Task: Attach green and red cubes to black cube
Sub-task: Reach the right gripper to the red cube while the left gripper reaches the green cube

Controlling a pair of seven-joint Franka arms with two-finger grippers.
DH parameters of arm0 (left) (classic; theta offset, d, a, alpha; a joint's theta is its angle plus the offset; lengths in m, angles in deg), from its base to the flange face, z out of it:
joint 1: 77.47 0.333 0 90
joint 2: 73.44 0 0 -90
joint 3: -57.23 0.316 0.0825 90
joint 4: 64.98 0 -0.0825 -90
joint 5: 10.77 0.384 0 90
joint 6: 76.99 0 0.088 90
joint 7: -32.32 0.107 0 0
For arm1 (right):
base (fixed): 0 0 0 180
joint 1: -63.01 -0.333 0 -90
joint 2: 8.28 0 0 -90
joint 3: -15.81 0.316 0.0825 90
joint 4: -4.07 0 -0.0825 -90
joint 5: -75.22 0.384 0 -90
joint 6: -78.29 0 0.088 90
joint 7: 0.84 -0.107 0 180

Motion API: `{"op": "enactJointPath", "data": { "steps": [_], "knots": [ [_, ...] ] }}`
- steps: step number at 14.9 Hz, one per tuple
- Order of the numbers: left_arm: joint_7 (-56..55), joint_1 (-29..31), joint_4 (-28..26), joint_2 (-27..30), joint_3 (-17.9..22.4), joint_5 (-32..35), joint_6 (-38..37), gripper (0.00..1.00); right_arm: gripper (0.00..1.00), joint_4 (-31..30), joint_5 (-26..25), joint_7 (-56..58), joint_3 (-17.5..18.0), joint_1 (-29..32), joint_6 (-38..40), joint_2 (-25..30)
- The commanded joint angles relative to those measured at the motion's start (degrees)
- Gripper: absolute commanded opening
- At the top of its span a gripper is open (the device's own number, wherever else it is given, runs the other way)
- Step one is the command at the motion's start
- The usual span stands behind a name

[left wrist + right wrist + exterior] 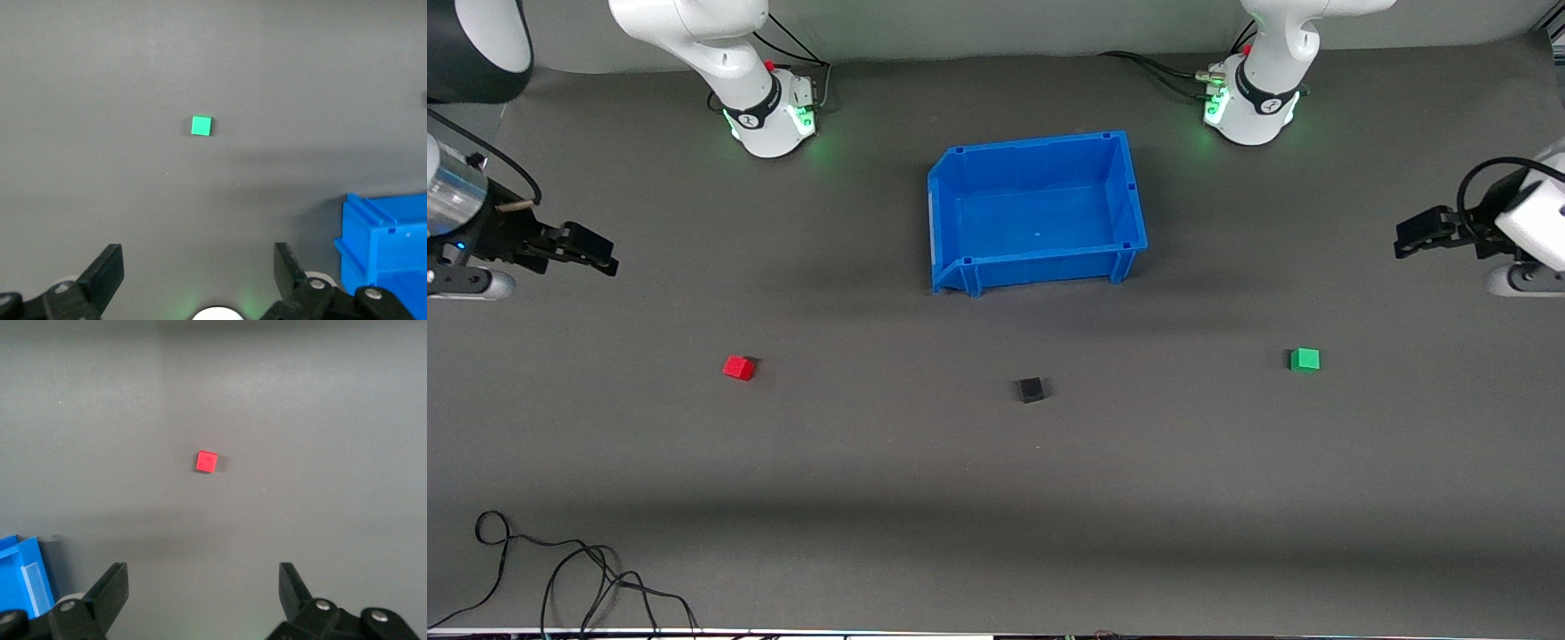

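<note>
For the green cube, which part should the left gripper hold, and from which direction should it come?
Judging from its pose, grip the green cube on two opposite side faces, coming straight down from above. It lies flat on the table with nothing touching it, so every side is free. The left gripper is open, wider than the cube.

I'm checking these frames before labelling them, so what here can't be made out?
- Black cube: whole in front view only, too small to show any mark on its faces; the left wrist view shows just a dark sliver at its right edge.
- Red cube and green cube: wrist views show only their tops.
- Blue bin: cut by the frame edge in both wrist views.
- Left gripper and right gripper, both open above the table: bodies cut by the bottom edge.
</note>
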Motion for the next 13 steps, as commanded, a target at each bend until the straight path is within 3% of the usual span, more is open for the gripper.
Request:
{"op": "enactJointPath", "data": {
  "steps": [1, 5, 9, 13],
  "knots": [
    [-11.6, 2.2, 3.5, -3.0, -0.3, -1.1, -0.1, 1.00, 1.00, -3.3, -0.6, -0.8, -0.5, -0.5, -5.7, -2.6],
    [-29.5, 7.6, 0.4, -4.1, -0.3, -7.3, 2.4, 1.00, 0.99, -5.9, -0.6, -0.8, -0.5, -0.4, -10.0, -6.8],
    [-42.5, 9.7, -8.8, -4.2, -0.2, -11.6, 11.8, 1.00, 0.98, -9.9, -0.5, -0.9, -0.7, 0.1, -17.7, -11.4],
    [-43.5, 12.6, -21.4, -4.0, -0.2, -20.0, 25.0, 1.00, 0.98, -13.9, -0.5, -1.0, -1.5, 0.3, -26.6, -16.7]
  ]
}}
